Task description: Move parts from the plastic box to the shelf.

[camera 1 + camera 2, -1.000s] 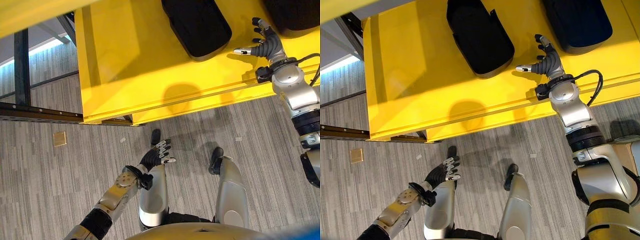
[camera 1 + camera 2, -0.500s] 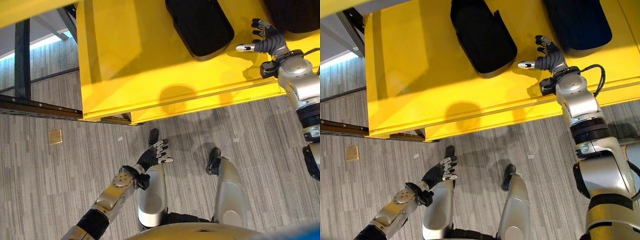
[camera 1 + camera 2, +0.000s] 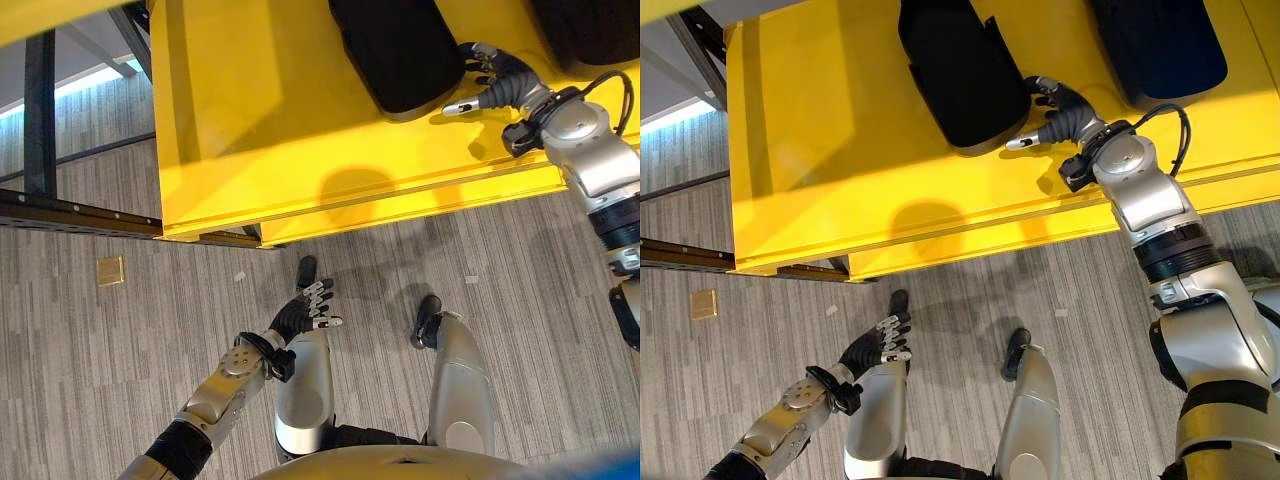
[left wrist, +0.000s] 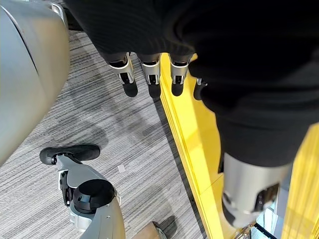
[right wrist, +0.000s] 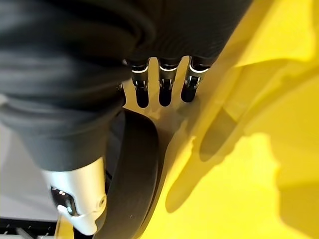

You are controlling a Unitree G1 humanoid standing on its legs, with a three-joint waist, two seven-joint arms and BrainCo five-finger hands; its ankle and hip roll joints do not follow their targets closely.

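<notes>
Right eye view: the right hand [image 3: 1062, 113], fingers spread and holding nothing, sits at the near right edge of a black part [image 3: 960, 70] lying on the yellow shelf [image 3: 830, 170]. The left hand [image 3: 877, 345] hangs relaxed low over the floor [image 3: 730, 380].

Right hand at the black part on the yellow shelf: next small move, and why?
Probably push the black part left with the right hand. The part already lies flat on the yellow shelf, and the hand's fingers are straight beside its rounded edge, not curled round it. A second black part lies further right. The left hand hangs low over the floor.
</notes>
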